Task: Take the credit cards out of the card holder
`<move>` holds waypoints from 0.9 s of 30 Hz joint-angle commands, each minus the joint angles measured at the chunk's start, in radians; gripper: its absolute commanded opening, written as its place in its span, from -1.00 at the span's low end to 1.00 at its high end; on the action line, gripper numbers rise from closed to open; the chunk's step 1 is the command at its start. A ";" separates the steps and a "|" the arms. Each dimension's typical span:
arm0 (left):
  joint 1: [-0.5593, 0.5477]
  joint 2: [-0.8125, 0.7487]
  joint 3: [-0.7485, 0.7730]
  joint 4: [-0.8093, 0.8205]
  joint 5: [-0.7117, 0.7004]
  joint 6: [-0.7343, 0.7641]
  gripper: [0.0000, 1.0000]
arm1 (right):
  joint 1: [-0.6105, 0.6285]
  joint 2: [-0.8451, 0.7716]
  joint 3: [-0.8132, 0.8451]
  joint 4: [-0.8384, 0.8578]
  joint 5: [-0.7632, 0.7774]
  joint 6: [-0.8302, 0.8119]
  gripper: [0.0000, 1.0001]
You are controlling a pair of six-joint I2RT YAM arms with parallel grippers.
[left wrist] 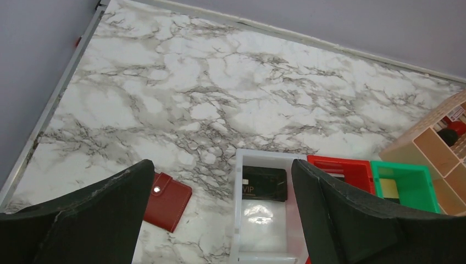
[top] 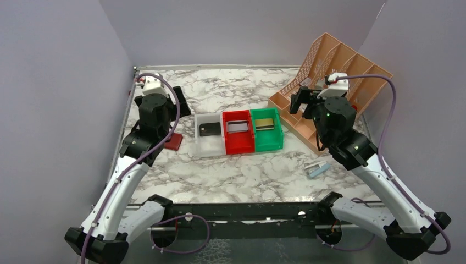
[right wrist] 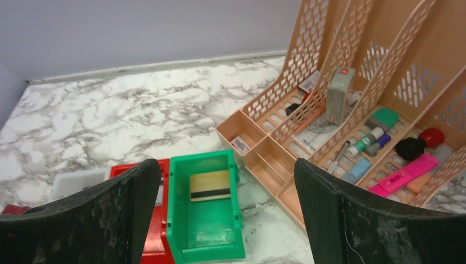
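The card holder (top: 173, 141) lies shut on the marble, dark red with a snap, under my left arm; in the left wrist view it (left wrist: 166, 201) lies left of the white bin (left wrist: 237, 214). A black card (top: 209, 128) (left wrist: 264, 183) lies in the white bin. A grey card (top: 238, 127) lies in the red bin (top: 236, 144). A gold card (top: 265, 124) (right wrist: 210, 185) lies in the green bin (right wrist: 176, 220). My left gripper (top: 180, 102) (left wrist: 222, 165) is open and empty above the table. My right gripper (top: 299, 99) (right wrist: 226, 165) is open and empty above the peach desk organizer.
A peach desk organizer (top: 335, 71) (right wrist: 351, 110) with pens, markers and small items stands at the back right. A small blue-grey item (top: 317, 168) lies on the marble at the right. Grey walls close the table on the left, back and right.
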 commanded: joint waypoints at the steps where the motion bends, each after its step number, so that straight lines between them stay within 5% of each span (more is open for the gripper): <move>1: 0.030 -0.024 -0.068 0.060 0.002 -0.012 0.97 | -0.086 -0.041 -0.100 0.027 -0.179 0.027 0.93; 15: 0.117 -0.079 -0.346 0.106 -0.009 -0.195 0.97 | -0.298 -0.057 -0.406 0.053 -0.856 0.085 0.99; 27: 0.171 0.079 -0.378 0.054 -0.090 -0.293 0.97 | 0.041 0.260 -0.309 -0.043 -0.722 0.174 0.98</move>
